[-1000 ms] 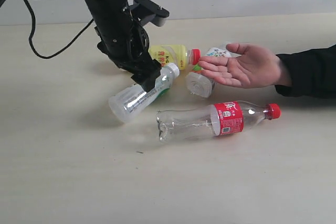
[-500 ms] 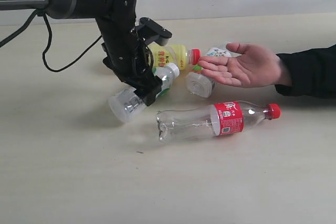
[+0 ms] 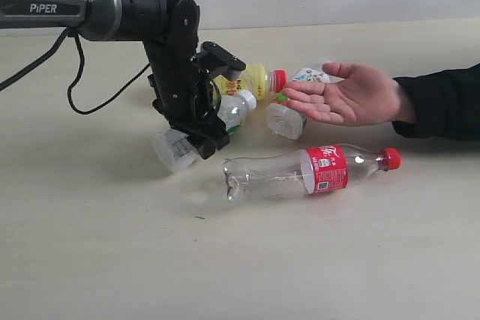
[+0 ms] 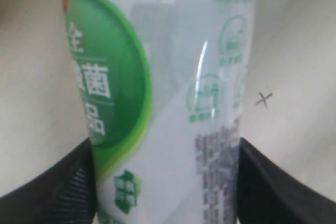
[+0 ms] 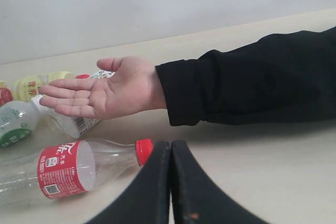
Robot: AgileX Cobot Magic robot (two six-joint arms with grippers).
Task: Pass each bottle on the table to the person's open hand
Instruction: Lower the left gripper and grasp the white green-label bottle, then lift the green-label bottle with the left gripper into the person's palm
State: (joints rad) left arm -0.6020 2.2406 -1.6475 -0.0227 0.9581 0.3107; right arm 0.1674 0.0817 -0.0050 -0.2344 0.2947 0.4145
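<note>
Left gripper (image 3: 198, 139) was down on the green-labelled bottle (image 4: 168, 103), which lay on the table (image 3: 112, 245) beside the yellow bottle (image 3: 251, 78). Its fingers (image 4: 58, 192) pressed both sides. Right gripper (image 5: 170, 153) was pinched together, empty.

Pale beige table (image 3: 112, 260), one dark speck (image 3: 199, 217) just in front of the red-label clear bottle (image 3: 311, 170), which lies on its side. Behind its base: first green-white bottle (image 3: 174, 149), lying. Behind its label: second green-white bottle (image 3: 285, 119). Farther behind: yellow bottle (image 3: 251, 79), red-capped.
</note>
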